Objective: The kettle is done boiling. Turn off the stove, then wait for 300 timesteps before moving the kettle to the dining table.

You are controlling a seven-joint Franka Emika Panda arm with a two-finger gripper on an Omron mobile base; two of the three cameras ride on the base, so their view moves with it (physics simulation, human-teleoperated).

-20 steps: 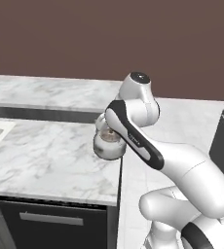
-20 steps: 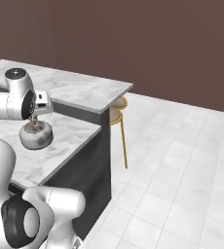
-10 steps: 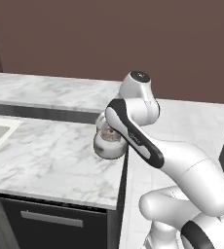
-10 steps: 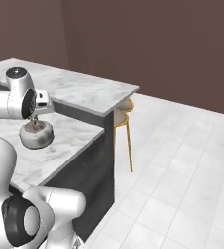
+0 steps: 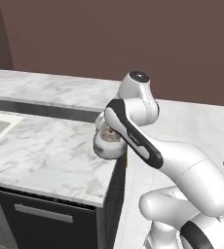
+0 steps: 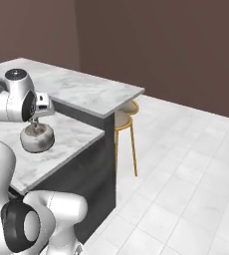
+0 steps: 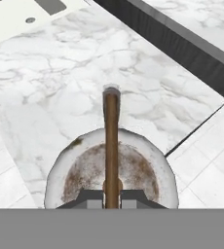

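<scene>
Right now we are holding the kettle (image 5: 109,141) by its thin brown handle (image 7: 111,146), and our gripper (image 7: 111,197) is pinching that wire between jaws pressed almost together. The kettle is hanging just above the lower marble counter (image 5: 46,155), near the corner, with the raised dining table (image 6: 86,92) lying beyond the dark step (image 7: 182,46).

We are judging the grip as the weak point: a thin arched wire is giving the fingers (image 7: 87,198) little to bite on, so the body could be swinging under the hand whenever the base or arm is changing speed, and a swing could be tipping the spout or sliding the handle sideways out of the pinch. We are also seeing little clearance beneath the kettle; crossing to the higher tier without lifting first would be knocking it against the dark edge. Setting it down too close to the table's rim, above the yellow stool (image 6: 124,117), would be risking a fall.

Compared with a second ago, both base views are showing the counter and the stool shifted across the picture, so we are reading that as the base driving. Arm and kettle are keeping much the same pose against each other.
</scene>
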